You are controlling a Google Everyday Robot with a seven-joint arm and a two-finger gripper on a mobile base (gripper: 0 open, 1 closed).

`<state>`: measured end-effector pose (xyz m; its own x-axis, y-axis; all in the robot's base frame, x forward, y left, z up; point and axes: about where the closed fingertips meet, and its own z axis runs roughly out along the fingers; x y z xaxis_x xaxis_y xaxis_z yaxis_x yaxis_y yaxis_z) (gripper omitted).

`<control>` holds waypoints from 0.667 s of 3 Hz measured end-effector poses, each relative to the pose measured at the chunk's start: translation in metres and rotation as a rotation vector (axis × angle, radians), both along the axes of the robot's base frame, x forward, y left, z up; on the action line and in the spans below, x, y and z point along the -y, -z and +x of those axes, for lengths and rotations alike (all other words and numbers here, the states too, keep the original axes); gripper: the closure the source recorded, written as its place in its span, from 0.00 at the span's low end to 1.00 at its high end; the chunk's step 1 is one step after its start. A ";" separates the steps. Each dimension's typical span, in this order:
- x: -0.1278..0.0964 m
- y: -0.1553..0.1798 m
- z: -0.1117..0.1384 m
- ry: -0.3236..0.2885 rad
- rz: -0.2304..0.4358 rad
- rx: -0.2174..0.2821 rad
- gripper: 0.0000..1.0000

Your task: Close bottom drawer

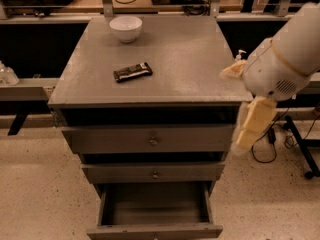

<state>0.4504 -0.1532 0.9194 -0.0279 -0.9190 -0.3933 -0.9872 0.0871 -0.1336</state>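
Note:
The bottom drawer (pixel 155 231) of the grey cabinet (pixel 175 54) is pulled far out, and its inside looks empty. Its flat front lies at the lower edge of the view, so the knob is barely visible. Above it are the middle drawer front (pixel 152 172) and the wider top drawer front (pixel 149 139), each with a small knob. My gripper (pixel 252 126) hangs as a cream-coloured piece below the white arm (pixel 285 59). It is beside the cabinet's right front corner, higher than the top drawer, and well above and right of the bottom drawer.
A white bowl (pixel 125 28) and a dark wrapped snack bar (pixel 132 72) lie on the cabinet top. A small pump bottle (pixel 242 55) stands behind the right edge. Cables (pixel 265 149) and a black stand leg (pixel 305 156) lie on the speckled floor to the right.

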 end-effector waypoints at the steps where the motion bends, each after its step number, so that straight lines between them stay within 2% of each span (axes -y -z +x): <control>1: -0.053 0.038 -0.033 -0.093 0.188 0.023 0.00; 2: -0.077 0.052 -0.050 -0.115 0.270 0.044 0.00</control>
